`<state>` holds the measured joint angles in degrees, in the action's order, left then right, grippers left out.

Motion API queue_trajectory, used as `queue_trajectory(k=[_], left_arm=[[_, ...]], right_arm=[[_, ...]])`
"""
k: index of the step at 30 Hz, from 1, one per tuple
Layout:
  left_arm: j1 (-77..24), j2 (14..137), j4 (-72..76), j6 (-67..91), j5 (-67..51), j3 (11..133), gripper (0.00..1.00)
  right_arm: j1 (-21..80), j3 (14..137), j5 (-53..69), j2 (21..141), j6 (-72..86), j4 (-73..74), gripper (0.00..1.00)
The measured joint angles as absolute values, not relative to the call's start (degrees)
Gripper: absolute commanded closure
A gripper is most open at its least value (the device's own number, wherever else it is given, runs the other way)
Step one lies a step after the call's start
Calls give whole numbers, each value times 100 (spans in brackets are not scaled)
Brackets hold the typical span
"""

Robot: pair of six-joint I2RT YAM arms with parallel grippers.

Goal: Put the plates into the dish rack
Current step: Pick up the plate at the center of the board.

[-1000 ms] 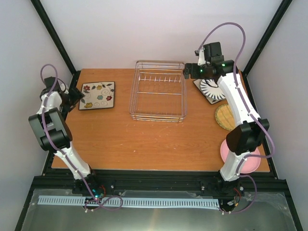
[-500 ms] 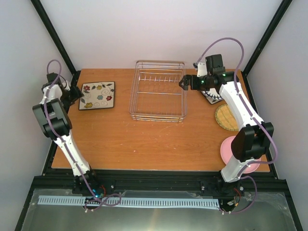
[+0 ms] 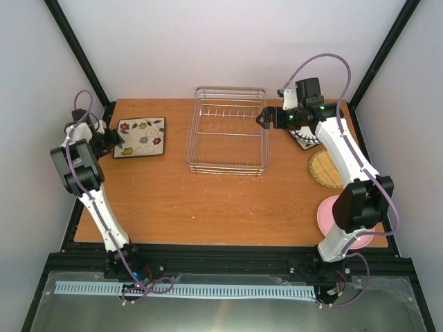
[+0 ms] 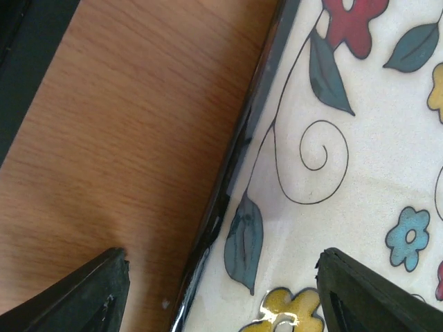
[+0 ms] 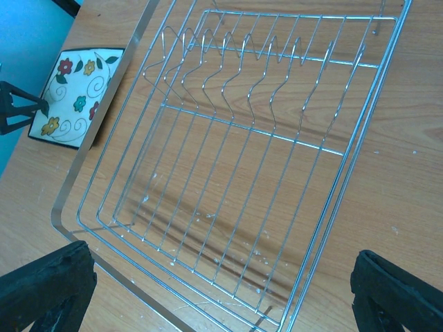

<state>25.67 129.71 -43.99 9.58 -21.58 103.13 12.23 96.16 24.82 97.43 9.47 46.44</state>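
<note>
The square floral plate [image 3: 140,137] lies flat at the table's far left. My left gripper [image 3: 113,139] is open at its left edge. In the left wrist view the open gripper [image 4: 221,294] straddles the plate's dark rim [image 4: 239,145], one finger over wood, the other over the plate [image 4: 360,138]. The dish rack [image 3: 226,170] stands at the back centre with nothing in it. My right gripper [image 3: 264,119] is open and empty above the rack's right side; its wrist view shows the rack [image 5: 235,138] below. The striped plate [image 3: 306,137], tan plate [image 3: 322,168] and pink plate [image 3: 361,238] lie along the right, partly hidden by the arm.
Black frame posts stand at both back corners, and a black rail runs along the table's left edge beside my left gripper. The right wrist view also shows the floral plate [image 5: 76,97] with the left gripper's fingers [image 5: 17,107] at its edge.
My right gripper moved only a little at the rack's right side. My left arm stretched out toward the back; its gripper stayed at the floral plate's left edge.
</note>
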Motion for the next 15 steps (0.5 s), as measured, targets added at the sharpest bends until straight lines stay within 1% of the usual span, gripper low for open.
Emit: queue_trajectory(k=[4, 10, 12, 15], left_arm=[[2571, 12995, -4388, 945, -2228, 10298, 29], [2574, 12973, -4252, 937, -2408, 10167, 30], [2609, 12879, -4062, 943, -2528, 9946, 33], [2661, 12731, -3809, 954, -2714, 9607, 35]], right_arm=[[1223, 9616, 2475, 9743, 954, 4639, 0], [1223, 9629, 2467, 9743, 996, 4619, 0], [1223, 9629, 2464, 9743, 998, 4604, 0], [1223, 9629, 2464, 9743, 1015, 4600, 0]])
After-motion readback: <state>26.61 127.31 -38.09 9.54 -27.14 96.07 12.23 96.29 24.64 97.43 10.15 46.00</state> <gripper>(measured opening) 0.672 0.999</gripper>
